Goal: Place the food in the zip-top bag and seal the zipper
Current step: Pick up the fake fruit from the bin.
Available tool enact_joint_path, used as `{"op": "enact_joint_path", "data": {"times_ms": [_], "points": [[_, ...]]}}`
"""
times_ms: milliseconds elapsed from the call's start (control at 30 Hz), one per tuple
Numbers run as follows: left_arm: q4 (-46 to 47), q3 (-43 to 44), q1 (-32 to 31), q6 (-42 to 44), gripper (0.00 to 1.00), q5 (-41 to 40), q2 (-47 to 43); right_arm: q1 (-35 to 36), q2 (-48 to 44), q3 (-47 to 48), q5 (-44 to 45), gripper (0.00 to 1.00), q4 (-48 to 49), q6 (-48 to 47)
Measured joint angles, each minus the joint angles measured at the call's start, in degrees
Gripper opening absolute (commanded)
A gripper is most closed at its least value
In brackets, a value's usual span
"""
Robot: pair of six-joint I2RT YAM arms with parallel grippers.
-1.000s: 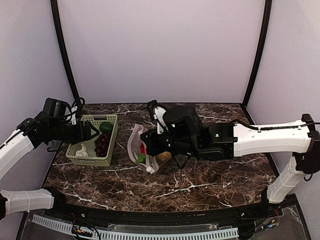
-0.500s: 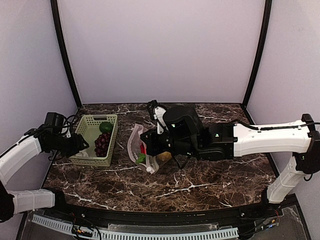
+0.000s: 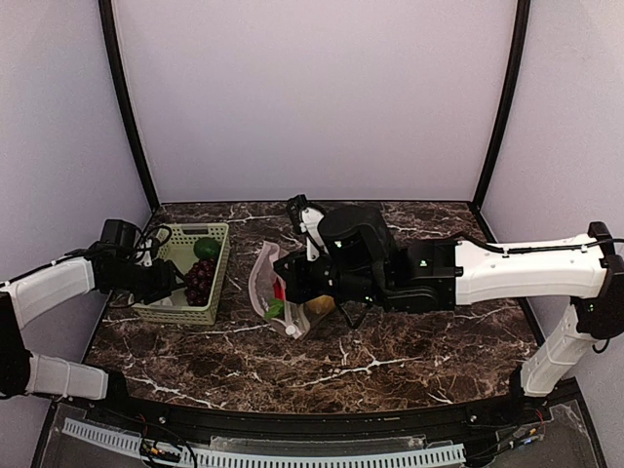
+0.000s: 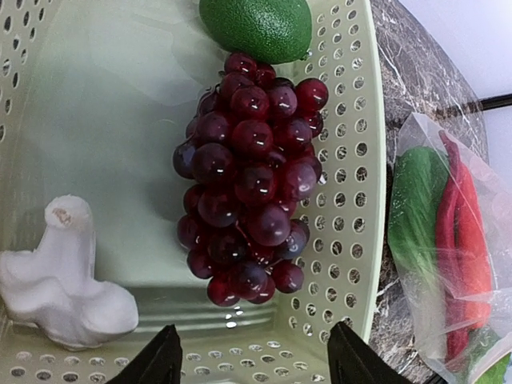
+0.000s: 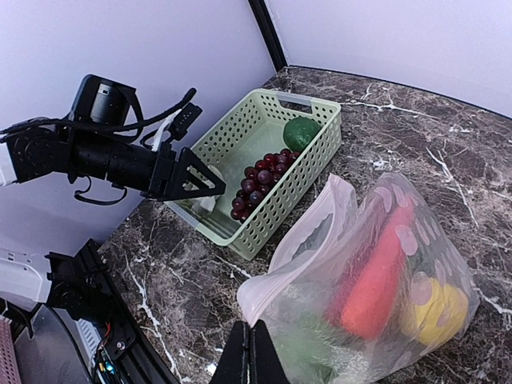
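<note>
Left claw (image 4: 256, 358), jaws apart, hovers over the basket (image 4: 356, 200) by the tabletop's (image 3: 390, 361) left edge. Grapes (image 4: 252, 172) lie straight ahead, long axis in line with it. Right claw (image 5: 252, 352), farther off, is clamped on the bag (image 5: 320, 240) rim mid-tabletop, chilies (image 5: 376, 288) already inside.

You have the basket (image 4: 352, 160) at the surface's (image 3: 390, 351) left, holding grapes (image 4: 252, 176) and a white piece (image 4: 64, 280). Just right lies the bag (image 3: 263, 283), peppers (image 5: 376, 284) inside.
</note>
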Motion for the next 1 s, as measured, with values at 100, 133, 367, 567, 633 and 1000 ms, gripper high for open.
{"op": "enact_joint_path", "data": {"times_ms": [100,133,367,567,633,1000], "points": [[0.8,1.0,0.0,0.7,0.73,0.4,3.7,0.0,0.0,0.0,-0.1,0.0,0.0,0.0],[1.0,1.4,0.0,0.9,0.74,0.4,4.8,0.0,0.0,0.0,-0.1,0.0,0.0,0.0],[2.9,5.7,0.0,2.1,0.79,0.7,14.0,0.0,0.0,0.0,0.0,0.0,0.0,0.0],[4.4,7.5,-0.6,2.2,0.8,1.1,18.3,-0.1,0.0,0.0,0.0,0.0,-0.1,0.0],[4.8,8.4,-1.1,2.2,0.79,1.1,19.7,-0.1,0.0,0.0,0.0,0.0,-0.1,0.0],[6.1,9.9,-4.3,2.0,0.74,-0.9,24.3,-0.1,0.0,0.0,0.0,0.0,-0.4,0.2]]}}
